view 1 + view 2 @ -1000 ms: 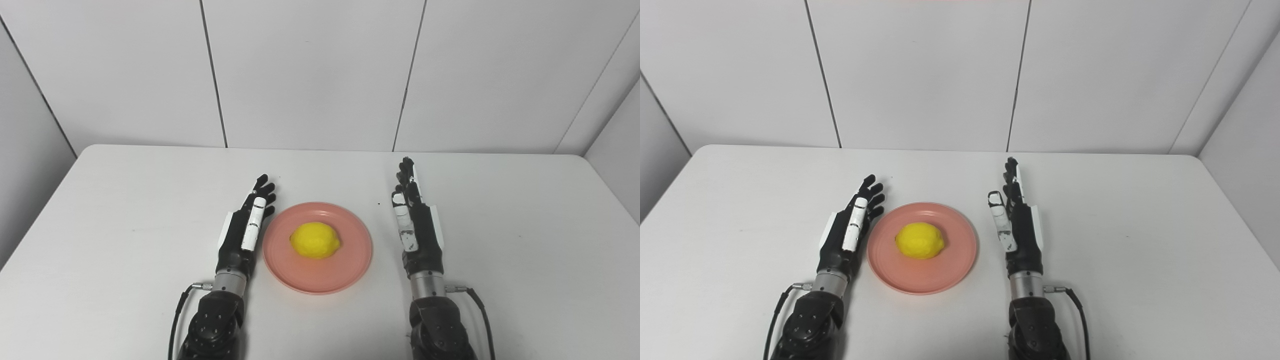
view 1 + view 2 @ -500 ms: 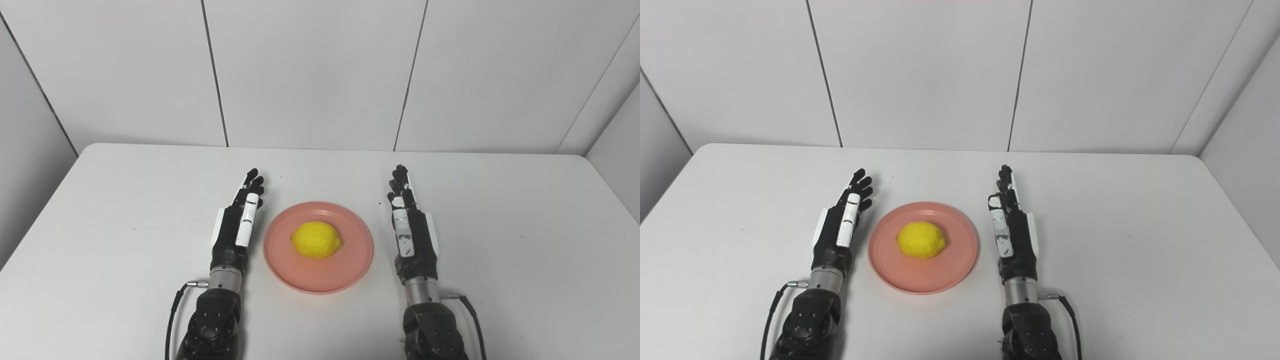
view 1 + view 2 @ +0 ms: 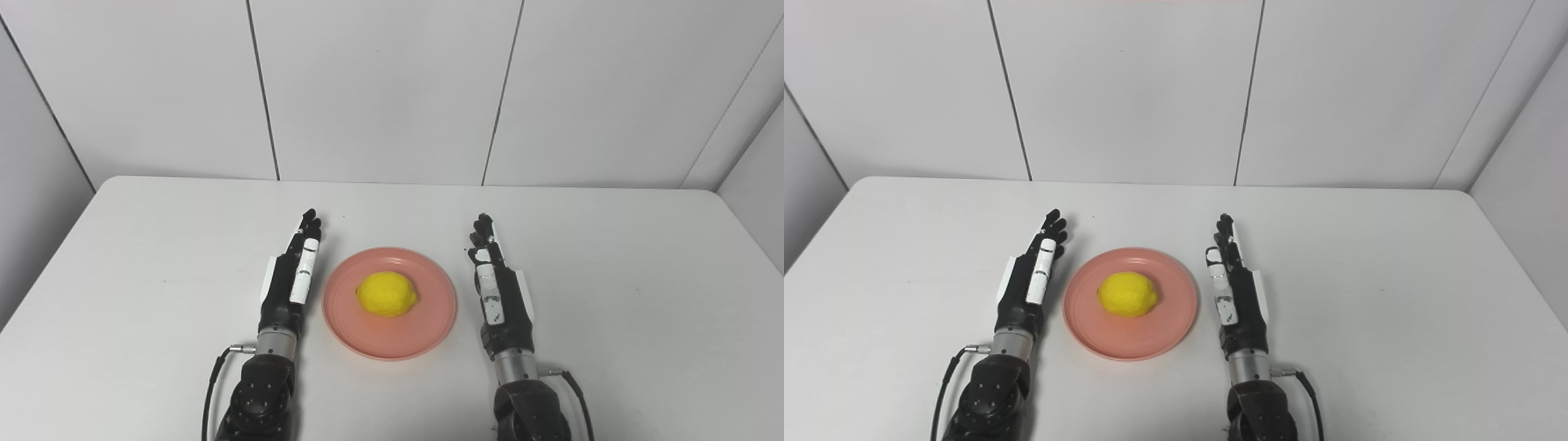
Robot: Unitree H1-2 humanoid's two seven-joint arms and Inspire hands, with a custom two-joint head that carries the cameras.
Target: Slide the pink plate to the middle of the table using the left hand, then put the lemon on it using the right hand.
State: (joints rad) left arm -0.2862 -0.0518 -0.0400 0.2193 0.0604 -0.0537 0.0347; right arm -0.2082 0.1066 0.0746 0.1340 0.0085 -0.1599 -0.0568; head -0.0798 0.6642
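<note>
A pink plate (image 3: 429,324) lies at the middle of the white table, near the front. A yellow lemon (image 3: 387,294) rests on the plate's middle. My left hand (image 3: 290,283) lies just left of the plate, fingers straight and pointing away, empty and apart from the rim. My right hand (image 3: 499,288) lies just right of the plate, fingers straight, empty, a small gap from the rim. Both also show in the right eye view: left hand (image 3: 1030,282), right hand (image 3: 1235,291).
The white table (image 3: 612,257) reaches to a white panelled wall at the back. Its left and right edges are in view. A cable runs from each wrist near the front edge.
My right hand has drawn back toward me. The left hand has moved slightly left, off the plate's rim. The plate and lemon have not moved.
</note>
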